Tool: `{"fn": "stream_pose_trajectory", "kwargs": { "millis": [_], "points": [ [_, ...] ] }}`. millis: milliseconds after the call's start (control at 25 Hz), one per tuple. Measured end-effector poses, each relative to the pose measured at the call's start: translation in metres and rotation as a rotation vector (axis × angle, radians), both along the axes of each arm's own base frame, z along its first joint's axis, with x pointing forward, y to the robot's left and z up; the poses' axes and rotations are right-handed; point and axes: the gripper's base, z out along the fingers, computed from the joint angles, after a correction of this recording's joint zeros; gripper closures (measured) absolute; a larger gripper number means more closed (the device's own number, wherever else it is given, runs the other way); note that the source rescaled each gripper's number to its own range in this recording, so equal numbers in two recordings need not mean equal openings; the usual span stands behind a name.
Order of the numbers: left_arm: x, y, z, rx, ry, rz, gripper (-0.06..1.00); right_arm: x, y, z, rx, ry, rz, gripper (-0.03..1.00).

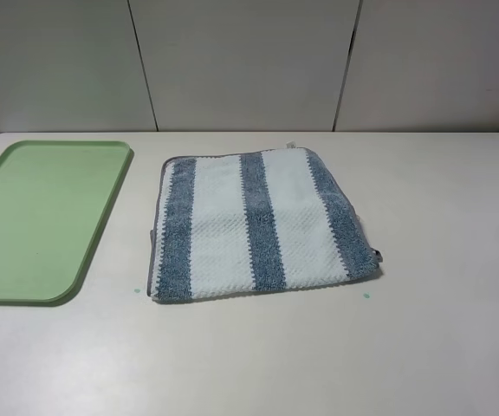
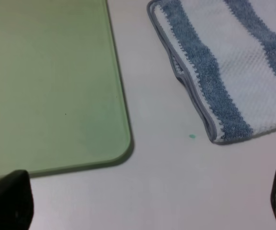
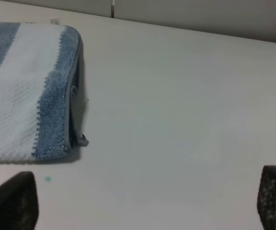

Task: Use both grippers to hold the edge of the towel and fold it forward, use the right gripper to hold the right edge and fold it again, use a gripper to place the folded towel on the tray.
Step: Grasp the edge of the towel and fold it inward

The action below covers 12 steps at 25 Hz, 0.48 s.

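Both my jaws are spread wide and empty: left gripper (image 2: 145, 201), right gripper (image 3: 143, 200), over the white table (image 1: 440, 329). The towel (image 1: 262, 224) lies flat mid-table, nearly square, its stripes running away from me. The green tray (image 1: 42, 217) lies lengthwise to its left, apart. Pale wall panels (image 1: 241, 61) stand behind.
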Motion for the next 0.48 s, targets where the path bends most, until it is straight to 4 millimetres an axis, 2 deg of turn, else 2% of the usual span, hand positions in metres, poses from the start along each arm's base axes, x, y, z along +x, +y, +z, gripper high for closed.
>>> {"fn": "stream_pose_trajectory", "kwargs": {
  "millis": [480],
  "points": [
    [0.0000, 0.0000, 0.0000, 0.000, 0.000, 0.000, -0.05, -0.0002, 0.0032, 0.0003, 0.031, 0.000, 0.025, -0.03]
  ]
}}
